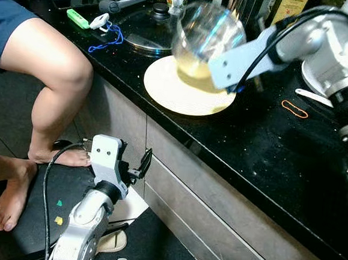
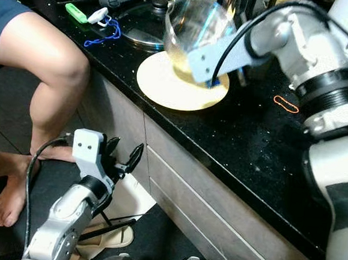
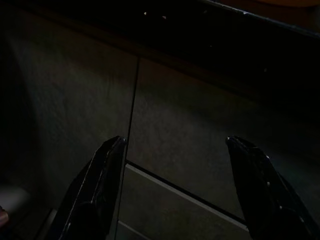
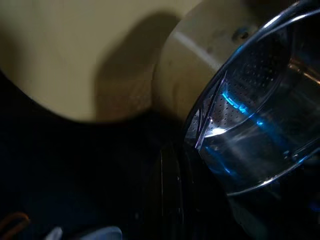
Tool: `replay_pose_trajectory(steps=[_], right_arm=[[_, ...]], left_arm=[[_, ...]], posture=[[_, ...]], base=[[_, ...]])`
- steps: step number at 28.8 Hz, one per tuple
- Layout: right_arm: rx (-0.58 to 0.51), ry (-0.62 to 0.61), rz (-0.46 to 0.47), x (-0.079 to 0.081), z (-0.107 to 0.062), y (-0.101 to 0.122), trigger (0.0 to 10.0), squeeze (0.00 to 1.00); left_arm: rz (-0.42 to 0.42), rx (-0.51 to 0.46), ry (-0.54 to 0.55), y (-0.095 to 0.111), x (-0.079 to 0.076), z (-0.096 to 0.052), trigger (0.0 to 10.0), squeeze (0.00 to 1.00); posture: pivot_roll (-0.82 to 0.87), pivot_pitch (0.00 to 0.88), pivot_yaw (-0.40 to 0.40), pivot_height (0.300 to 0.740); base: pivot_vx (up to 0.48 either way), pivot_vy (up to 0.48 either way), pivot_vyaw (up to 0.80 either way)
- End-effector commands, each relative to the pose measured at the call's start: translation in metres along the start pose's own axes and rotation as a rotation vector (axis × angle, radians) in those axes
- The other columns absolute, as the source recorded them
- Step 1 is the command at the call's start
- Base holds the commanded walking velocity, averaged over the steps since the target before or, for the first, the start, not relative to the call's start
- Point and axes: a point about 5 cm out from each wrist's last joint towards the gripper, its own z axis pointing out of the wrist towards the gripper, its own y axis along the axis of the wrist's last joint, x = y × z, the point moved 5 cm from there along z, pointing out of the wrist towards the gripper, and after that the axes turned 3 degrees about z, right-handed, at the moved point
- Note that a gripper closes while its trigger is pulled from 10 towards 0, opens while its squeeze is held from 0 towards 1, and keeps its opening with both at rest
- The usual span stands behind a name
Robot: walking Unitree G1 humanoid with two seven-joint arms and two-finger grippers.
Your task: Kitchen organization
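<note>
A shiny steel bowl (image 1: pixel 207 31) with a perforated bottom (image 4: pixel 250 80) hangs tilted over a cream plate (image 1: pixel 165 84) on the black counter (image 1: pixel 263 149). My right gripper (image 1: pixel 229 85) is shut on the bowl's rim, reaching in from the right. My left gripper (image 1: pixel 141 166) hangs low in front of the grey drawer fronts (image 3: pixel 190 130). It is open, with nothing between its fingers (image 3: pixel 100 190).
A person's bare legs (image 1: pixel 50 90) and feet stand at the left, close to my left arm. Behind the plate lie a glass pan lid (image 1: pixel 147 28), a green stick (image 1: pixel 78 18) and a blue cord (image 1: pixel 109 39). An orange rubber band (image 1: pixel 294 109) lies to the right.
</note>
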Motion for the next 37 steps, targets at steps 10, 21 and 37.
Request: replay_pose_trajectory(steps=[10,21,37], right_arm=[[0.052,0.128,-0.019,0.017,-0.026,-0.034,0.0,0.00],[0.093,0.251,0.035,0.037,-0.057,-0.065,0.0,0.00],[0.074,0.542,0.098,0.102,-0.088,-0.089,0.0,0.00]], left_arm=[[0.000,0.016,0.000,-0.004,-0.002,-0.002,10.0,0.00],[-0.003,0.022,-0.003,-0.006,-0.002,-0.004,10.0,0.00],[-0.012,0.023,-0.005,-0.006,-0.003,-0.005,10.0,0.00]], posture=[[0.03,0.077,-0.047,0.740],[0.02,0.073,-0.039,0.740],[0.00,0.082,-0.032,0.740]], base=[[0.000,0.000,0.00],[0.000,0.000,0.00],[0.000,0.000,0.00]])
